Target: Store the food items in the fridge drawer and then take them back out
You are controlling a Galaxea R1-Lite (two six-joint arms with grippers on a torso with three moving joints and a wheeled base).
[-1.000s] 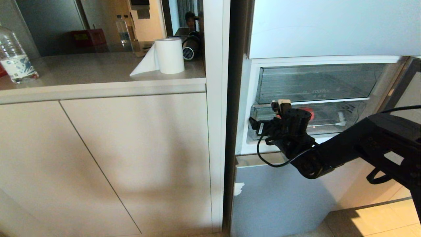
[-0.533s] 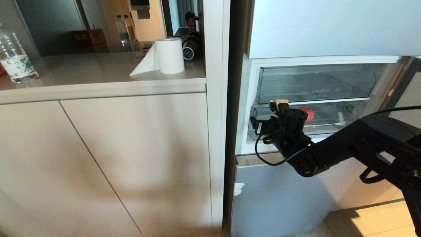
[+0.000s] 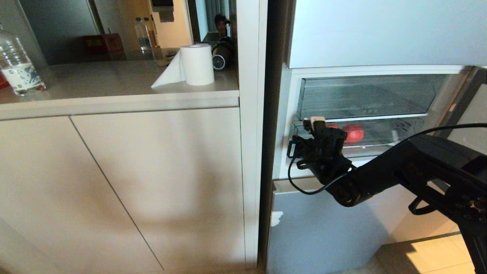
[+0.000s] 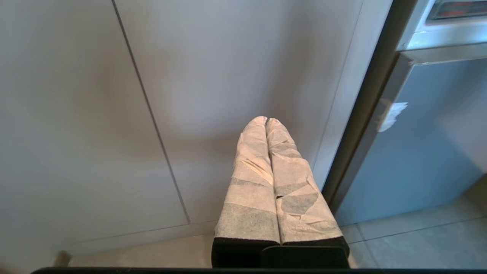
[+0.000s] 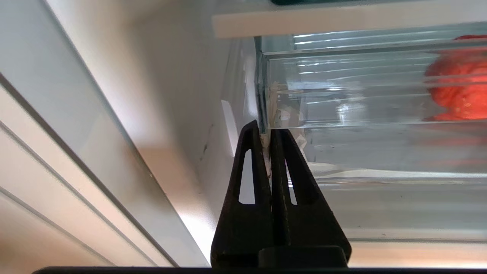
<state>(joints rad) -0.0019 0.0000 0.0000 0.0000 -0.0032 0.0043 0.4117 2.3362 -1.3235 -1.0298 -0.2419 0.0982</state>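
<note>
Gripping taped front corner of fridge drawer (image 5: 365,110), right gripper (image 5: 269,133) jaws pinched tight on rim. Red food item (image 5: 460,89) inside, at 3 o'clock. Risk: thin hold slipping off under pull. Left gripper (image 4: 266,123) parked, jaws together.

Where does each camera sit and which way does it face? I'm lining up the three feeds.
Head view: high on the robot, facing forward and down at cabinets and the open fridge; right arm shows, its right pincer at the fridge drawer.
Left wrist view: behind the shut left pincer, facing the cabinet door.
Right wrist view: behind the shut right pincer, at the drawer's taped corner.
Shared: head and right wrist both show the red fruit.
</note>
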